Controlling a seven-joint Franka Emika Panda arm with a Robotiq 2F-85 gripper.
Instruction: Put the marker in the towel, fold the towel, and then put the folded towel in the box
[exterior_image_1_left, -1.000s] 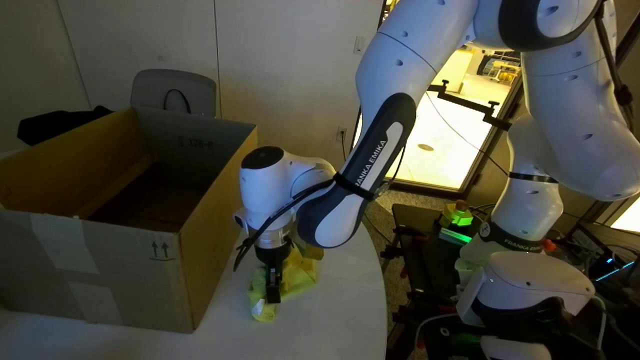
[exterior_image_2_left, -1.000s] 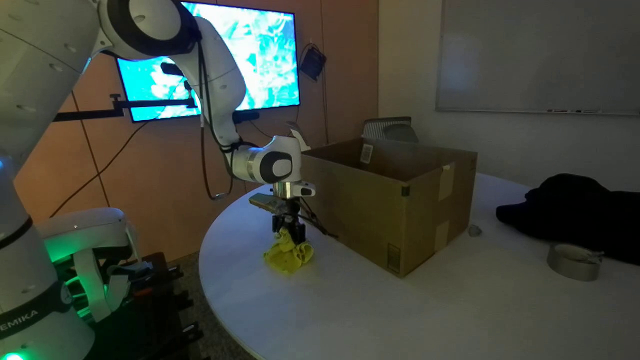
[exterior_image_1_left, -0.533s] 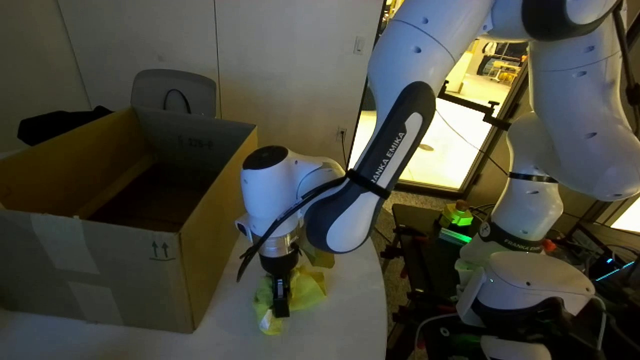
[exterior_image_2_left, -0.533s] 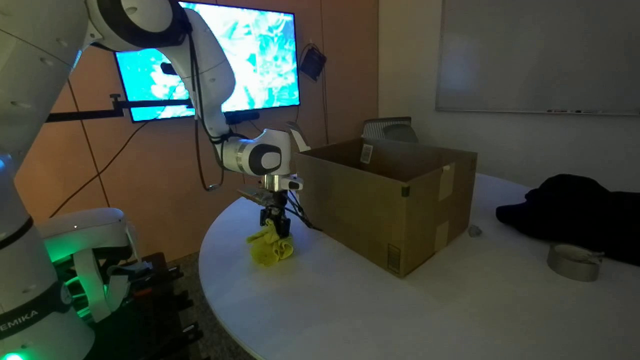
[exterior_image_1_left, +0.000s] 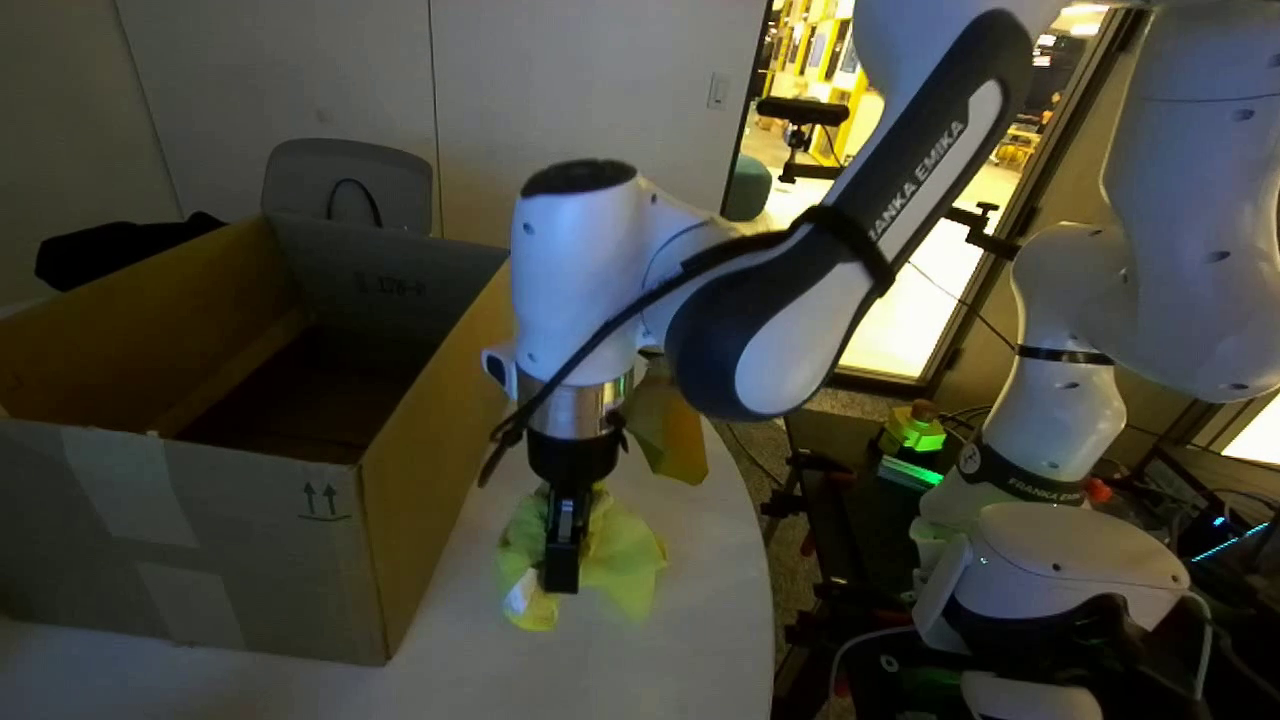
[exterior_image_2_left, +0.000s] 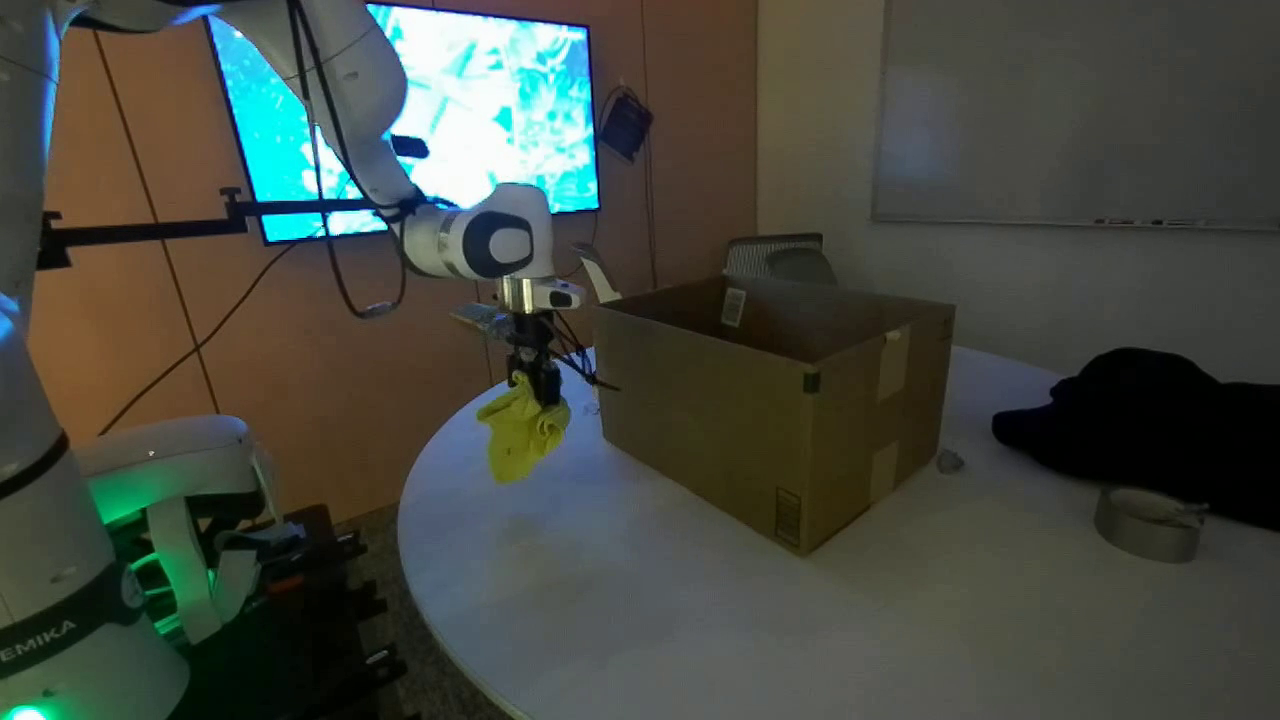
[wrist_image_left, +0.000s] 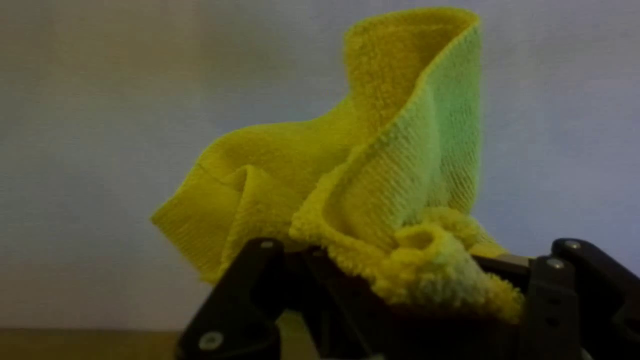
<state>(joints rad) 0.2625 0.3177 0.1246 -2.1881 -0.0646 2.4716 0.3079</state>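
Yellow-green soft cloth towel (exterior_image_1_left: 615, 550): in an exterior view, crumpled and hanging from the black two-finger gripper (exterior_image_1_left: 562, 575), over the round-edged white table (exterior_image_1_left: 600, 680).
Large brown open-topped cardboard box (exterior_image_1_left: 250, 560): same view, no towel on the part of its floor that shows, so final placing not done.
White-and-dark jointed arm (exterior_image_1_left: 800, 360): same view, forearm slants down from upper right, wrist upright, gripper points straight down near the box's side wall, outside it.
Towel (exterior_image_2_left: 518, 440) vs table: in an exterior view, lowest corner looks off the surface; I read it as held up, ready for the carry.
Arm vs box rim: same view, forearm comes in from the left, hand hangs vertical, fingers look lower than the rim. Probably needs more height before going across.
Towel fold: wrist view, a loose bunch with one edge curling open and a corner sticking out, no neat fold. If this counts as folded, only the box step is left; can't confirm.
Grip: wrist view, wad of cloth pinched between the black fingers (wrist_image_left: 552, 280), its bulk hanging out past them.
Contents: marker not seen in any view; can't tell whether it's wrapped inside.
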